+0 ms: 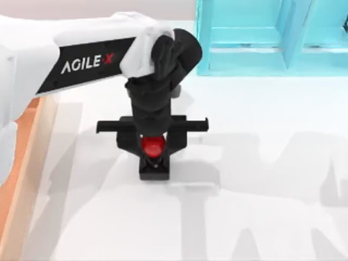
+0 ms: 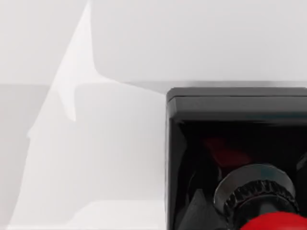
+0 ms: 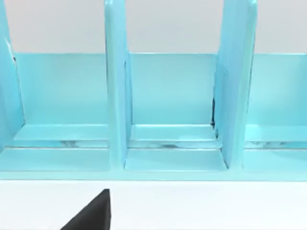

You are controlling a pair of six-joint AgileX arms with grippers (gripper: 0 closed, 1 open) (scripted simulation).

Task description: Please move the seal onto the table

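Red-knobbed seal [image 1: 154, 156] between left end effector [image 1: 154, 159] fingers

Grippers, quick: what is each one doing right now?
Left gripper: over the white table, fingers shut on the seal.
Right gripper: state cannot be told; its wrist camera faces the light-blue shelf.

Shelf unit: light-blue shelf unit [image 3: 172, 105] facing us, upright dividers splitting it into open compartments.
Worktop: plain white worktop [image 3: 206, 206] in front of the shelf.
Dark wedge: black shape [image 3: 93, 215] at the frame edge, can't tell what.
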